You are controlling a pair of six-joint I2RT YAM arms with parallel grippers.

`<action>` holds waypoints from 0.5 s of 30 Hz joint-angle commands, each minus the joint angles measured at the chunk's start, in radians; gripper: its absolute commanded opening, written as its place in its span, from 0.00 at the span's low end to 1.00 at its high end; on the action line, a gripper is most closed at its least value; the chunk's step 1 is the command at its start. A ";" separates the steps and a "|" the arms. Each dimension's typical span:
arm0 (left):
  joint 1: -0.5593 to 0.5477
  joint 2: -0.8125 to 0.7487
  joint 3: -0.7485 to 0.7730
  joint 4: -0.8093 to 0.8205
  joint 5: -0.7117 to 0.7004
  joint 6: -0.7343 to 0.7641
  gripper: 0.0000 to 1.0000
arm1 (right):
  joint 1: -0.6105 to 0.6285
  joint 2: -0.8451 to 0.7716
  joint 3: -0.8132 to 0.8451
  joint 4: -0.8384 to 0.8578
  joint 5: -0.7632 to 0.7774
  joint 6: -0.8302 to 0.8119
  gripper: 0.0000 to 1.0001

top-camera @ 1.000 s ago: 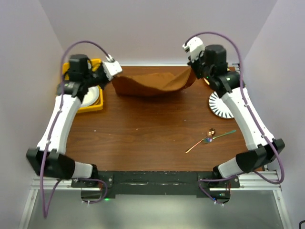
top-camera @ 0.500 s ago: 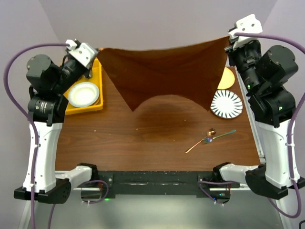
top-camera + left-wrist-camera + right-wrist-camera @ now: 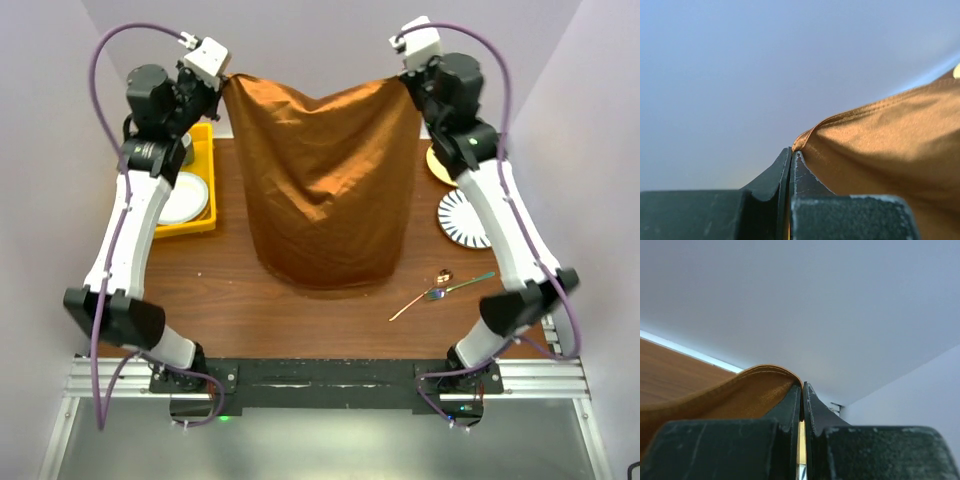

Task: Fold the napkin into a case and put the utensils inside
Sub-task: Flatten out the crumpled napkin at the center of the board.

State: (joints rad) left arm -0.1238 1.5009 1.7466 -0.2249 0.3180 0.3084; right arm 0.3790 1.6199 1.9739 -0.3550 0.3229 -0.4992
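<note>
**Top external view: napkin hung out between two raised hands, no fold made yet**

Top external view shows the napkin [image 3: 325, 190] lifted off the counter [image 3: 220, 290] and hanging like a curtain. Its upper corners are at 11 and 1 o'clock, and its lower hem droops toward the counter's middle. I cannot tell whether that hem touches the wood.

The left hand [image 3: 226, 82] has its fingers pressed together on the upper left corner. The left wrist view confirms this, with cloth running out from the tip of the closed fingers. The right hand [image 3: 403, 82] pinches the upper right corner in the same way, and in its own wrist view the stitched hem curls over the finger edge.

Holding both corners high and apart probably lets the weight of the cloth pull out the wrinkles. The square could then be laid down flat and straight, ready for a first crease. The top edge sags a little between the hands, so the cloth is not fully taut.

The utensils [image 3: 440, 290] lie at 4 o'clock on the counter, apart from the hanging cloth, where they will likely wait until a pocket exists. A yellow tray [image 3: 205, 140] holding a white dish [image 3: 185, 197] sits at 10 o'clock. A striped plate [image 3: 462, 218] sits at 3 o'clock. Both are off to the sides, which leaves the middle as the place to lay the cloth.
</note>
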 commanded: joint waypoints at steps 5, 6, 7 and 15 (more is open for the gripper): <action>0.030 0.165 0.269 0.312 -0.097 -0.069 0.00 | -0.017 0.152 0.290 0.209 0.053 -0.032 0.00; 0.039 0.185 0.316 0.315 -0.097 -0.071 0.00 | -0.018 0.176 0.313 0.214 0.053 -0.033 0.00; 0.044 0.191 0.333 0.318 -0.097 -0.068 0.00 | -0.019 0.185 0.354 0.215 0.053 -0.032 0.00; 0.085 0.081 0.155 0.352 0.045 0.055 0.00 | -0.034 0.103 0.159 0.243 -0.072 -0.041 0.00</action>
State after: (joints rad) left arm -0.0574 1.6775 2.0281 0.0563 0.2634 0.2783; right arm 0.3565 1.8153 2.2704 -0.1814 0.3389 -0.5186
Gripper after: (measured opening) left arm 0.018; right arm 0.018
